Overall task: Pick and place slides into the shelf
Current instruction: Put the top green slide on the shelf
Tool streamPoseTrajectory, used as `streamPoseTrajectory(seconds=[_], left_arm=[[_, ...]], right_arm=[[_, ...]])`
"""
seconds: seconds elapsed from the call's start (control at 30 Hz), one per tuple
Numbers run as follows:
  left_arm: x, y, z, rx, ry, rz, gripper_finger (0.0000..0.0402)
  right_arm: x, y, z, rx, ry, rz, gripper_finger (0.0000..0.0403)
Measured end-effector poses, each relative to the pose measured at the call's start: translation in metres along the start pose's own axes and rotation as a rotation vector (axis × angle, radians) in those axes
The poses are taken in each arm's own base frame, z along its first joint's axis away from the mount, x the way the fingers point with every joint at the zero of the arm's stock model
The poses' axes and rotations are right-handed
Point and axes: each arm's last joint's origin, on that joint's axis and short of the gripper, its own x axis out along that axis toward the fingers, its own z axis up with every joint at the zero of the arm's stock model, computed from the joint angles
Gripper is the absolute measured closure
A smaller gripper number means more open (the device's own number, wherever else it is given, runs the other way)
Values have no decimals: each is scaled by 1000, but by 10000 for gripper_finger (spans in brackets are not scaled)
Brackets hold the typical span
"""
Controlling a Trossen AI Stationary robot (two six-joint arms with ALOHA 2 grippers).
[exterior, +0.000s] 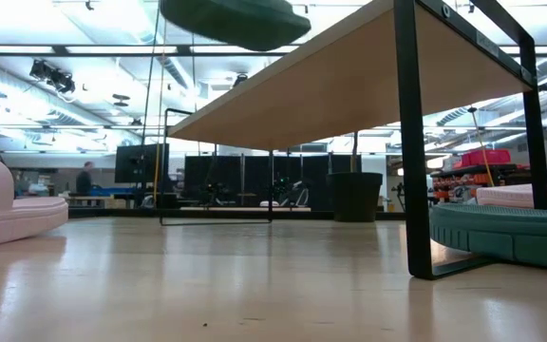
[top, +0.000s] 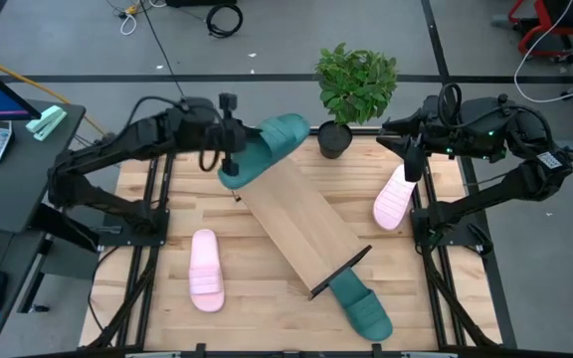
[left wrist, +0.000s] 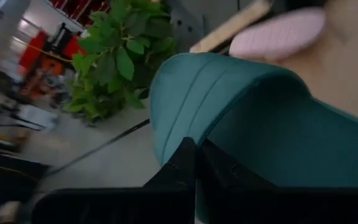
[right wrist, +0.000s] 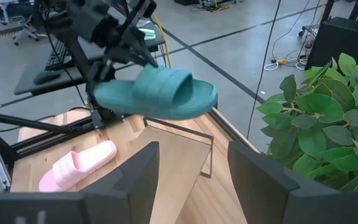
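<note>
My left gripper [top: 229, 151] is shut on a teal slide [top: 270, 145] and holds it in the air over the far end of the shelf [top: 301, 221]. The shelf is a light-wood board that stands slantwise on black bar legs [exterior: 416, 142]. A second teal slide [top: 362, 307] lies on the table, partly under the shelf's near end. One pink slide [top: 205, 268] lies sole down at the near left, another [top: 395, 199] on the right. My right gripper [top: 411, 161] hangs open above the right pink slide and touches nothing. My left gripper pinches the teal slide's strap between its two shut fingers [left wrist: 185, 165], at the strap's edge. The fingers come nearly level from the table's left. The slide is lifted clear above the shelf, roughly level, with its toe end [right wrist: 197, 93] pointing away from the gripper.
A potted plant [top: 356, 80] in a black pot [top: 333, 139] stands at the table's far edge, close to the held slide's toe. Black frame rails [top: 152, 229] run along the table's left and right sides. Bare tabletop [top: 267, 288] lies between the left pink slide and the shelf.
</note>
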Motion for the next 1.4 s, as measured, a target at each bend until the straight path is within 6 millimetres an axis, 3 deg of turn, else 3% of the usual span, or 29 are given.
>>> streamPoseTrajectory(seconds=[0.33, 0.63, 1.0, 1.4], left_arm=[[33, -28, 14, 161, -4, -85, 393], [63, -23, 18, 137, -43, 12, 393], [91, -42, -7, 140, 55, -14, 393], [103, -59, -22, 109, 80, 19, 393]], right_arm=[[0, 0, 0, -6, -2, -7, 205], [0, 0, 0, -2, -2, -7, 205], [0, 0, 0, 3, -2, -6, 205], [0, 0, 0, 5, -3, -6, 205]])
